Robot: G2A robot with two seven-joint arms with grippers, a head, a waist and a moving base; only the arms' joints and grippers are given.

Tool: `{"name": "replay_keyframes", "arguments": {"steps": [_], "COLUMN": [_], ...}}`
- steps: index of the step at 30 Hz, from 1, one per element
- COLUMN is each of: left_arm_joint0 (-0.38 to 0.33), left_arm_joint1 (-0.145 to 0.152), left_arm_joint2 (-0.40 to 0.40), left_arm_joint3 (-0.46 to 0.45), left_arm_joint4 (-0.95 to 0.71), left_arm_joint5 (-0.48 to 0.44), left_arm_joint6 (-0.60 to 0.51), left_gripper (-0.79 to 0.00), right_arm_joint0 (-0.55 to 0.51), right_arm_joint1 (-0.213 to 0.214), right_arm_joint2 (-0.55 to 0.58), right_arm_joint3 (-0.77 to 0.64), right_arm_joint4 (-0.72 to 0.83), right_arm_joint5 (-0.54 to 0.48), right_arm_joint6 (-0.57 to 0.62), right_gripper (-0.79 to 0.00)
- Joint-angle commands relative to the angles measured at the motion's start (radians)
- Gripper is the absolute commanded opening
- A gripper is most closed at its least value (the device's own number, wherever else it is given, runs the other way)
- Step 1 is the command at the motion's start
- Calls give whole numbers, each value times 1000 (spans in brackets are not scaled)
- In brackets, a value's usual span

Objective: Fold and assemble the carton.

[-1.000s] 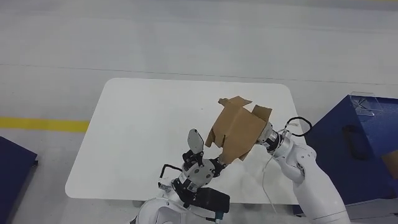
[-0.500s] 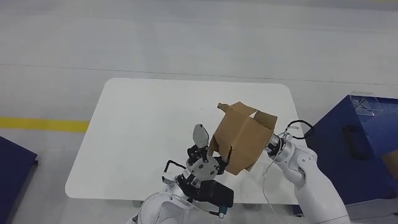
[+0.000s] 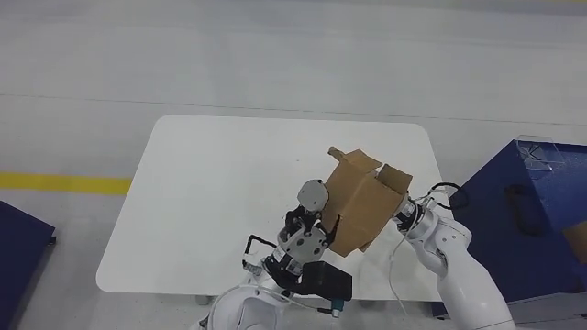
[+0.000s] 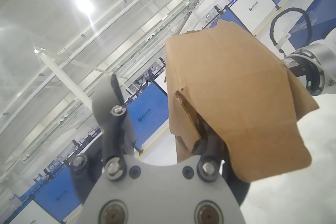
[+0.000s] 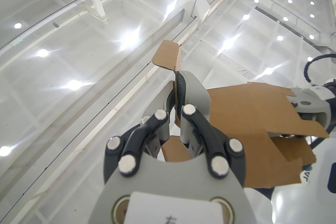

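The brown carton [image 3: 359, 198] hangs tilted above the white table [image 3: 202, 202], over its near right part, with flaps sticking out at its far end. My right gripper [image 3: 400, 207] is at the carton's right side, and its fingers [image 5: 181, 88] are shut on a cardboard flap [image 5: 168, 54]. My left gripper [image 3: 318, 213] is at the carton's [image 4: 231, 93] near left edge and is open. One left finger [image 4: 111, 96] stands free in the air. The other goes under a lower flap [image 4: 189, 114], so the gripper [image 4: 157, 114] straddles that edge.
A blue cabinet [image 3: 532, 220] stands just past the table's right edge, close to my right arm. Another blue object [image 3: 18, 238] sits on the floor at the left. The table's left half and far side are bare white surface.
The carton has shifted slightly right and turned, its far flaps now lower. My left gripper has moved right and up against the carton's near left edge. My right gripper still holds its flap.
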Motion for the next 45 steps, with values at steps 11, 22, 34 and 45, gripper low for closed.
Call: {"name": "replay_keyframes", "arguments": {"steps": [11,22,34,45], "left_arm_joint0": [-18,-18,36,-70], "left_arm_joint1": [-16,-16,-30,-38], "left_arm_joint2": [12,12,-128,-337], "left_arm_joint3": [15,15,-167,-64], "left_arm_joint4": [71,71,-699,-1659], "left_arm_joint5": [54,54,-246,-372], "left_arm_joint6": [59,59,-280,-733], "left_gripper": [-785,-785,-785,-785], "right_arm_joint0": [-1,-1,-21,-52], "right_arm_joint1": [-2,-2,21,45], "right_arm_joint2": [3,3,117,240], "right_arm_joint3": [7,7,-26,-55], "right_arm_joint4": [-2,-2,-283,-449], "right_arm_joint5": [-6,-6,-154,-275], "right_arm_joint6": [24,24,229,476], "right_gripper": [0,0,0,0]}}
